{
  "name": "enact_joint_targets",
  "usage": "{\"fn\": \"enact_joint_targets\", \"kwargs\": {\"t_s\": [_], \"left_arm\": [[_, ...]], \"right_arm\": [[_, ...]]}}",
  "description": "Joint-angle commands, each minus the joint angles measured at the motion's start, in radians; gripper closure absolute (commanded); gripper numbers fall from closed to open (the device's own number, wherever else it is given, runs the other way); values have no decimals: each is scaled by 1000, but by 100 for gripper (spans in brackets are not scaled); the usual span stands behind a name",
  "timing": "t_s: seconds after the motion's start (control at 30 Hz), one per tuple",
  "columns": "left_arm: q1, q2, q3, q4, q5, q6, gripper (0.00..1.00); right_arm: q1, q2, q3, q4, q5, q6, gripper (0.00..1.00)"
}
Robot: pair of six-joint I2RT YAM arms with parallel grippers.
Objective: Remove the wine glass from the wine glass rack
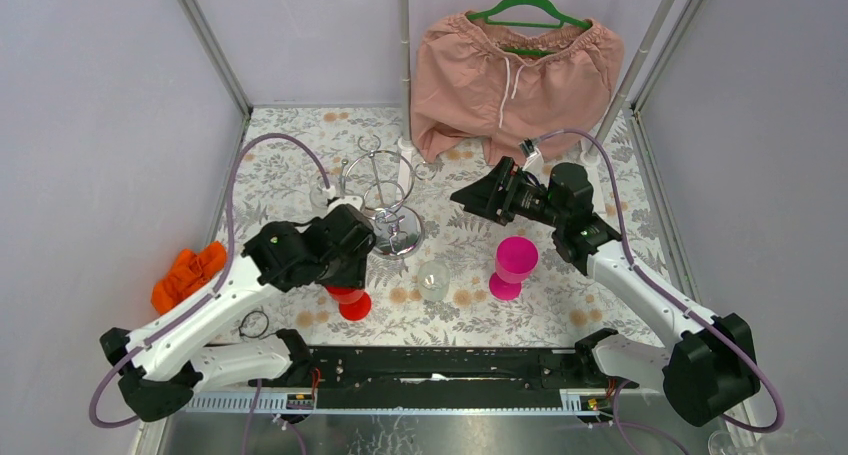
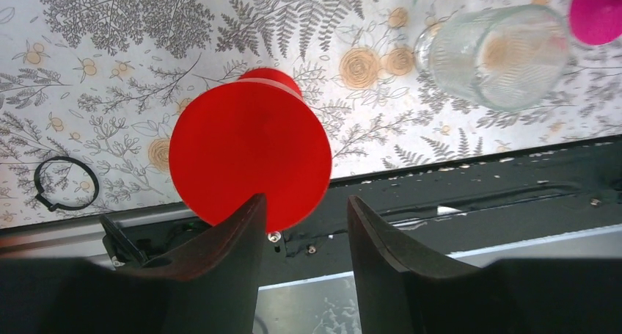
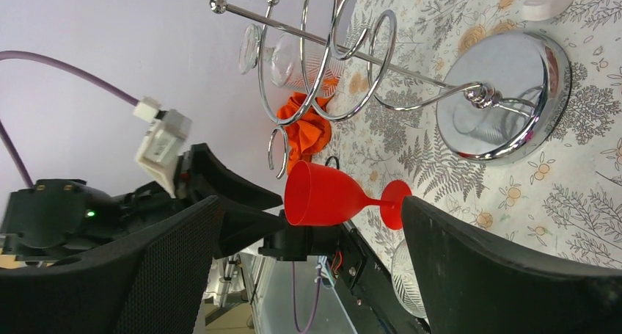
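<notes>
The chrome wine glass rack point(image 1: 385, 187) stands on its round mirror base point(image 3: 506, 92) at the back middle of the table. A clear wine glass point(image 3: 282, 51) hangs upside down from its hooks on the far left side point(image 1: 323, 197). A red plastic goblet point(image 2: 249, 154) stands upright on the table point(image 1: 348, 300). My left gripper point(image 2: 306, 200) is open and empty, just above the goblet's near rim point(image 1: 345, 275). My right gripper point(image 3: 312, 209) is open and empty, right of the rack point(image 1: 465, 195) and pointing at it.
A pink goblet point(image 1: 513, 265) and a clear ribbed glass point(image 1: 433, 280) stand right of the red one. An orange cloth point(image 1: 188, 275) and a black ring point(image 2: 66, 183) lie at the left. Pink shorts point(image 1: 515, 75) hang at the back. The black rail point(image 1: 440, 365) runs along the near edge.
</notes>
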Motion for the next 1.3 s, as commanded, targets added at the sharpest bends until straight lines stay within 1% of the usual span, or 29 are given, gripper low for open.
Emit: {"fn": "enact_joint_targets", "kwargs": {"t_s": [0.0,0.17,0.33,0.47,0.57,0.77,0.87,0.93,1.0,1.07,1.1,1.17,1.27], "left_arm": [[6,-45,89,-59,-26,-28,49],[7,-96,183,-41,-34,-68,49],[7,-178,229,150,13,-101,48],[7,-206,241,322,-29,-128,48],[8,-177,285,420,-64,-116,48],[9,-55,535,388,-164,-61,48],[9,-6,620,417,-148,-46,48],[13,61,697,442,-107,-23,48],[23,153,811,424,-61,-2,49],[61,256,922,406,3,16,50],[98,306,971,398,53,21,50],[214,396,1041,391,224,17,53],[403,481,1059,427,441,-5,57]], "right_arm": [[-6,5,0,58,-22,11,0],[-7,11,2,66,-25,17,0],[-6,1,22,42,-21,5,0],[-8,-22,52,-10,-1,-22,0],[-7,-39,78,-58,4,-45,0],[-6,-75,97,-110,31,-72,0],[-7,-79,94,-110,36,-70,0],[-7,-77,93,-107,34,-65,0],[-8,-76,90,-103,30,-63,0],[-6,-82,84,-105,31,-63,0],[-6,-86,82,-106,33,-64,0],[-7,-94,82,-116,36,-73,0],[-8,-104,89,-150,45,-96,0]]}}
